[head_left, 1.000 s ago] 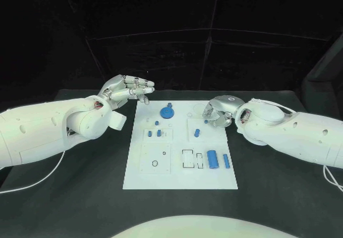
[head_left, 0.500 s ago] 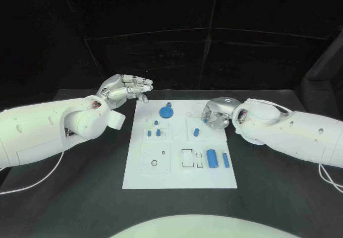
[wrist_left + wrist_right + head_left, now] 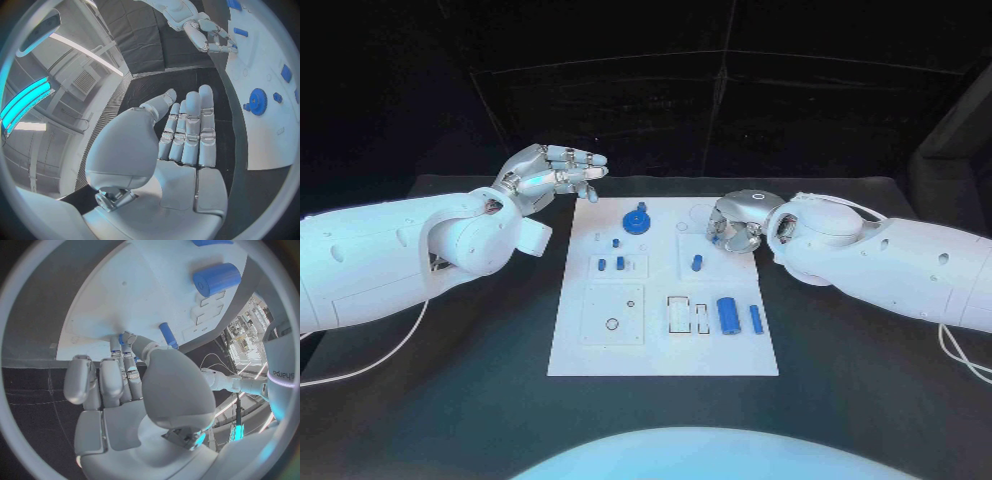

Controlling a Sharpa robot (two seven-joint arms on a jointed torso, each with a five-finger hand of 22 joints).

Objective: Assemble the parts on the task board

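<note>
The word "Sharpa", running horizontally on the robot's white body, right wrist view.

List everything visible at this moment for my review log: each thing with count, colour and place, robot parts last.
table: one, black, under everything.
task board: one, white, middle of the table.
gear: one, blue, far end of the board, centre.
large cylinder: one, blue, lying near the board's right edge, near half.
slim rod: one, blue, lying just right of the large cylinder.
small parts: several, blue, around the board's middle; exact shapes too small to tell.
left hand: one, silver, raised beyond the board's far left corner, holding nothing.
right hand: one, silver, over the board's far right part, fingertips at a small blue piece; grip unclear.
</note>
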